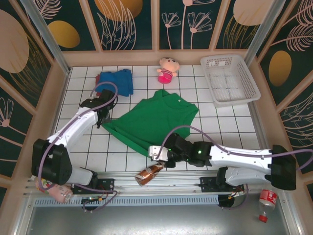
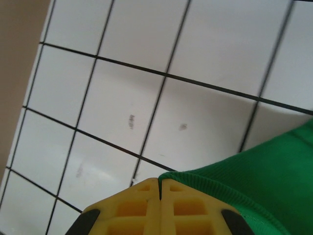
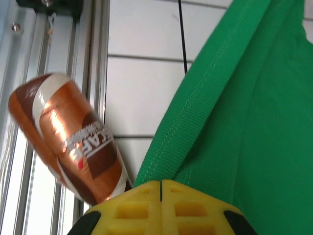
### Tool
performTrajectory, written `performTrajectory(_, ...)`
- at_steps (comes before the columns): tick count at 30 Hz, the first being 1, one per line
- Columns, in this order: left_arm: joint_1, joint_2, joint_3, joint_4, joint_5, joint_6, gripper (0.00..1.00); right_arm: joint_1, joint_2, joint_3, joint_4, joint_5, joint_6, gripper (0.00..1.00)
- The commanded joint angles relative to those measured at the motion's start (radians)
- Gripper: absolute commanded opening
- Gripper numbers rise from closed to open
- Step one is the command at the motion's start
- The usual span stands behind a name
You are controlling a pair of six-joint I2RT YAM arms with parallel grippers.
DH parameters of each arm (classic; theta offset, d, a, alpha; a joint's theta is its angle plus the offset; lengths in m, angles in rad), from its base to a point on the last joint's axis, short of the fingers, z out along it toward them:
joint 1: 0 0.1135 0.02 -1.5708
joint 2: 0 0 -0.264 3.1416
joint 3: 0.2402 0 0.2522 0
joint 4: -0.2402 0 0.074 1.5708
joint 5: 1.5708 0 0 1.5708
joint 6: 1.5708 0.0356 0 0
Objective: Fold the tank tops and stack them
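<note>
The green tank top (image 1: 151, 120) lies spread on the white grid table in the top view, one point toward the back. My left gripper (image 1: 101, 122) is shut on its left corner; in the left wrist view the yellow fingertips (image 2: 160, 182) meet with the green hem (image 2: 254, 181) coming out of them. My right gripper (image 1: 154, 152) is shut on the near corner, and the green hem (image 3: 195, 112) runs into its closed tips (image 3: 161, 183). A blue tank top (image 1: 117, 81) lies folded at the back left, with a maroon sliver (image 1: 98, 78) at its left edge.
A brown coffee bottle (image 1: 149, 174) (image 3: 68, 137) lies on the front rail just left of the right gripper. A pink doll (image 1: 167, 69) sits at the back centre and a white basket (image 1: 230, 81) at the back right. Another bottle (image 1: 265, 200) lies off the table at the near right.
</note>
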Motion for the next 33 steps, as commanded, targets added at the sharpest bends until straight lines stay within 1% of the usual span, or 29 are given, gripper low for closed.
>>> performTrajectory(1,0.05,0.036,0.083,0.003,-0.092,0.018,0.0,-0.003,0.074,0.062,0.172,-0.088,-0.021,0.0)
performTrajectory(4,0.082,0.076,0.129,0.012,-0.089,0.075,0.0,-0.002,0.149,0.09,0.237,-0.136,-0.031,0.0)
performTrajectory(5,0.085,0.094,0.136,0.041,-0.09,0.09,0.0,-0.003,0.179,0.104,0.254,-0.158,-0.034,0.0)
performTrajectory(9,0.101,0.144,0.132,0.08,-0.084,0.138,0.0,0.008,0.295,0.154,0.322,-0.239,-0.028,0.0)
performTrajectory(11,0.119,0.173,0.132,0.103,-0.087,0.158,0.0,0.018,0.353,0.182,0.358,-0.255,-0.031,0.0)
performTrajectory(14,0.14,0.221,0.147,0.136,-0.094,0.186,0.0,0.023,0.438,0.229,0.414,-0.31,-0.013,0.0)
performTrajectory(21,0.179,0.331,0.216,0.174,-0.136,0.249,0.0,0.04,0.615,0.337,0.481,-0.404,0.015,0.0)
performTrajectory(24,0.202,0.358,0.236,0.188,-0.158,0.276,0.0,0.041,0.687,0.406,0.495,-0.439,0.024,0.02)
performTrajectory(25,0.209,0.366,0.245,0.184,-0.159,0.278,0.0,0.042,0.71,0.426,0.499,-0.458,0.033,0.03)
performTrajectory(26,0.211,0.374,0.247,0.181,-0.166,0.283,0.0,0.043,0.73,0.445,0.499,-0.478,0.041,0.07)
performTrajectory(28,0.213,0.383,0.241,0.189,-0.174,0.296,0.0,0.041,0.743,0.459,0.503,-0.504,0.062,0.17)
performTrajectory(30,0.224,0.404,0.235,0.196,-0.176,0.311,0.01,0.034,0.733,0.448,0.525,-0.523,0.087,0.31)
performTrajectory(33,0.239,0.454,0.243,0.191,-0.188,0.327,0.04,0.008,0.687,0.434,0.52,-0.538,0.122,0.43)
